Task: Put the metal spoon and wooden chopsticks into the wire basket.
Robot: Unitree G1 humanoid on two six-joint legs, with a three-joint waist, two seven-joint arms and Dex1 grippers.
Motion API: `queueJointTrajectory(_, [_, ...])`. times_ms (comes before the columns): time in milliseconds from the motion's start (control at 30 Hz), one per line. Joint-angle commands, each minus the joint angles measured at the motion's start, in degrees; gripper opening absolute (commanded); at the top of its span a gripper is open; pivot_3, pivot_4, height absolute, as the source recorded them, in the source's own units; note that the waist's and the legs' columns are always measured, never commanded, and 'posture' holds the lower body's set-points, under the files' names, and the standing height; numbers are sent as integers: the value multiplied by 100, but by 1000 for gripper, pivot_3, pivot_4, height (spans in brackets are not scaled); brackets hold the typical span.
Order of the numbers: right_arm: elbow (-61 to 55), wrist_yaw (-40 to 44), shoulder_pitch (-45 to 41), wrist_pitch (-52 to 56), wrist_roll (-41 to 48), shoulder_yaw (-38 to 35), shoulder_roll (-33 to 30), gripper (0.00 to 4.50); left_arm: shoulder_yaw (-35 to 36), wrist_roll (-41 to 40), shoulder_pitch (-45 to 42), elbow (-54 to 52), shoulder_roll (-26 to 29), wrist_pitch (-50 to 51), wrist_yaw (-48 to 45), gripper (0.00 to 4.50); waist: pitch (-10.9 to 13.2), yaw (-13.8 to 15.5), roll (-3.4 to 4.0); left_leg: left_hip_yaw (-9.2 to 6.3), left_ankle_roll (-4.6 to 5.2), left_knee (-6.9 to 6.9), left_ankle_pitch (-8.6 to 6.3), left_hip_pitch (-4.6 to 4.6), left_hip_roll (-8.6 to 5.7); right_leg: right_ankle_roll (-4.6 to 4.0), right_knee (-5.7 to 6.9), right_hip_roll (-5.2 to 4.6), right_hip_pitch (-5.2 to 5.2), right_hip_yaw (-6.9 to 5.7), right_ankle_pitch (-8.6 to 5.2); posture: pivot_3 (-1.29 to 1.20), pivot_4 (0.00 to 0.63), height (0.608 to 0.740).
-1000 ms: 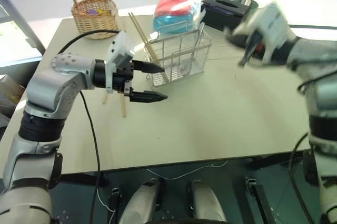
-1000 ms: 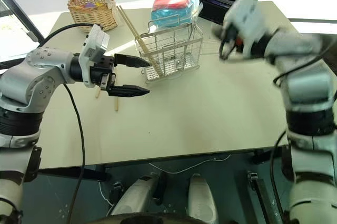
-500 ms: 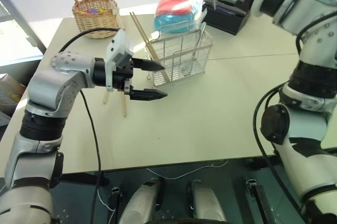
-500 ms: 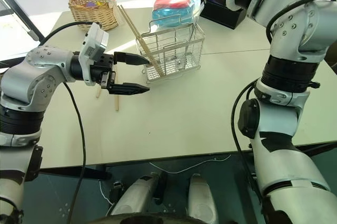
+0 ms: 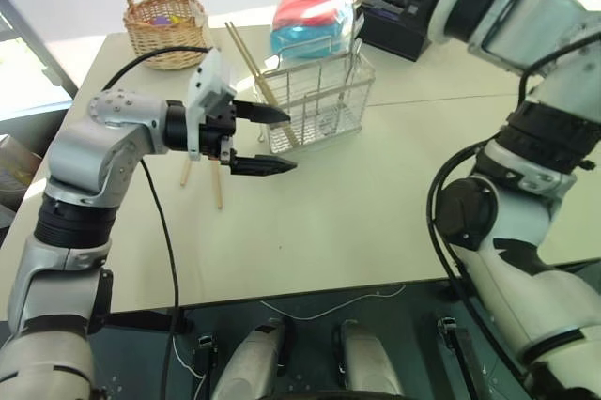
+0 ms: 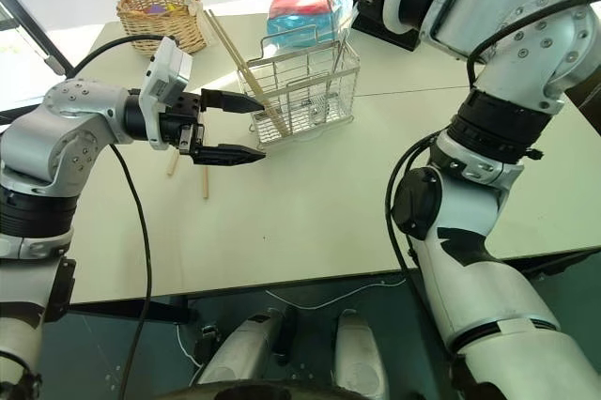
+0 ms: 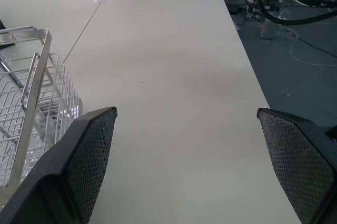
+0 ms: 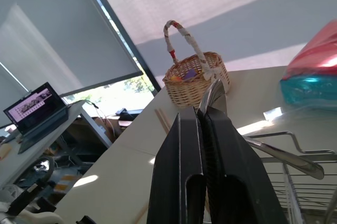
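Between your left fingers (image 5: 289, 141) there's nothing at all. They're spread wide, pointing sideways over the desk (image 7: 168, 77), and the wrist view shows bare desktop in the gap. The wire basket (image 5: 319, 100) sits just beside the upper finger (image 5: 268, 115). I can't tell whether that tip touches the wire.

Your right fingers (image 8: 202, 112) are the opposite, pressed flat together. The metal spoon (image 8: 212, 95) is pinched between them, with a bit of shiny metal poking out past the tips. That hand is up above the far end of the wire basket, close to the black box (image 5: 399, 29).

As for the containers, the wire basket has the wooden chopsticks (image 5: 255, 76) in it. The pair leans at a slant, with the low ends down inside by your left upper finger and the top ends sticking out over the rim, away from the right fingers. The spoon isn't in it yet.

Under your left fingers, two more pale sticks (image 5: 218, 186) lie flat on the desk, partly hidden by the hand.

Past the chopstick tops there's a round wicker basket (image 5: 167, 29) with a tall handle and some colourful bits inside, too small to make out. Right behind the wire basket, below your right fingers, sits a red and blue packet (image 5: 315, 13) in clear wrap.
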Motion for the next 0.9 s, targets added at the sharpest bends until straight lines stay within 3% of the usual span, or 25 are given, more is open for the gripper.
queueJointTrajectory(33, [-332,-304,9,258,132,-332,228,74,181,10,-170,-19,24,-85,4,4500,0,0,1,0,1,0,-1,0,0,0,0,0,0,0,0,0,150,725])
queueJointTrajectory(267, [-389,-383,659,-289,-60,-18,107,74,227,12,-302,16,14,-82,33,4500,0,24,1,0,4,5,-2,4,-1,1,-2,-1,0,0,0,0,150,725])
queueJointTrajectory(467, [-210,-403,694,-471,69,-57,-24,74,301,30,-368,85,73,-86,48,4500,-1,16,2,1,2,3,0,4,-1,1,3,0,2,0,0,0,150,725])
queueJointTrajectory(900, [134,-649,-138,-412,387,-193,-228,74,293,85,-368,132,38,-121,55,4500,-1,26,2,1,3,1,-1,3,-1,0,0,-1,1,0,0,0,150,725])
